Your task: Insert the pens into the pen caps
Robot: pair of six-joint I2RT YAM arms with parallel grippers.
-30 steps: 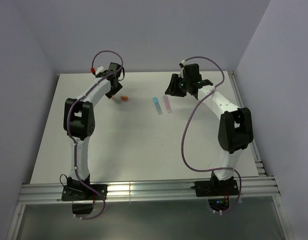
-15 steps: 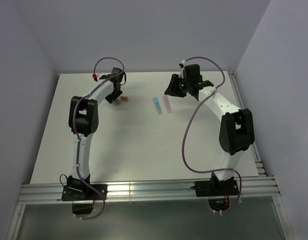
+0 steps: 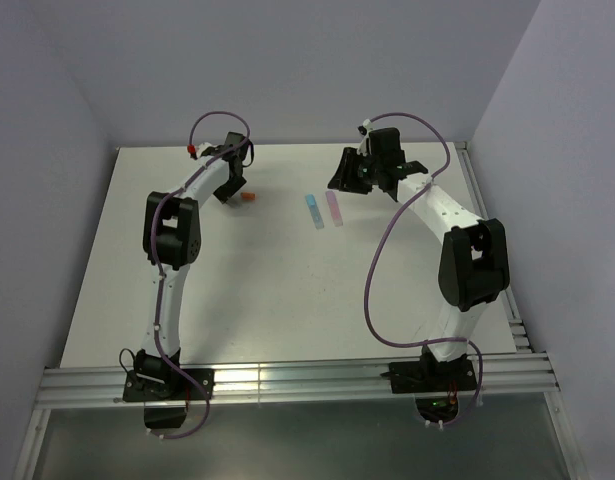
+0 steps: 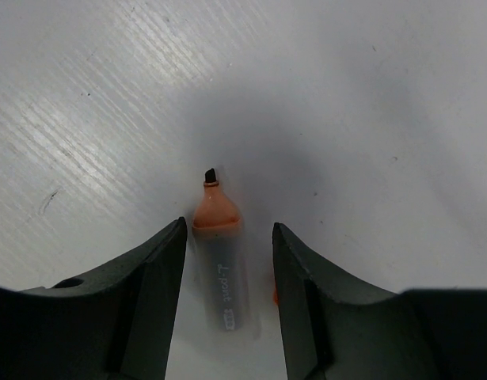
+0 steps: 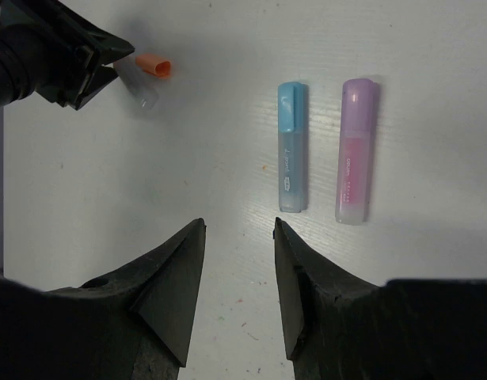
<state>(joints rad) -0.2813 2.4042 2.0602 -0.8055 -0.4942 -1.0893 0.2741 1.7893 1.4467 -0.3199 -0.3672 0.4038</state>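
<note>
A white desk [image 3: 277, 290] stands boxed in by pale lavender-grey walls [image 3: 317, 70] at 9, 12 and 3 o'clock. Slotted aluminium rails [image 3: 307, 382] run along its 6 o'clock edge, where both arms are bolted. Close up, the desk top shows fine parallel streaks and a small dark scuff [image 4: 47, 202].

The left arm [image 3: 172, 235] stretches to about 11 o'clock from the desk's middle. The left jaws are released, one on each side of the orange pen [image 4: 219, 265], which lies flat on the desk between them; neither pad clearly touches it. The pen is uncapped. In the left wrist view its black chisel tip [image 4: 211, 175] points to 12 o'clock, above an orange collar and a clear barrel. White print runs along the barrel and seems to end in "point"; the rest is too small to read. A sliver of orange [image 4: 275, 294] peeks out by the 3 o'clock jaw, and I cannot tell what it is.

The right arm [image 3: 442, 215] holds the right jaws released and empty above the desk. In the right wrist view they sit at 6 o'clock of the blue pen [image 5: 291, 170] and the pink pen [image 5: 354, 178]. These two lie parallel, just apart, around 1 o'clock from the desk's middle and well apart from the orange pen. Each carries a deeper-coloured sleeve at its 12 o'clock end, seemingly fitted: the blue cap [image 5: 291, 107] and the pink cap [image 5: 359, 103]. Small print runs along both barrels but cannot be read.
</note>
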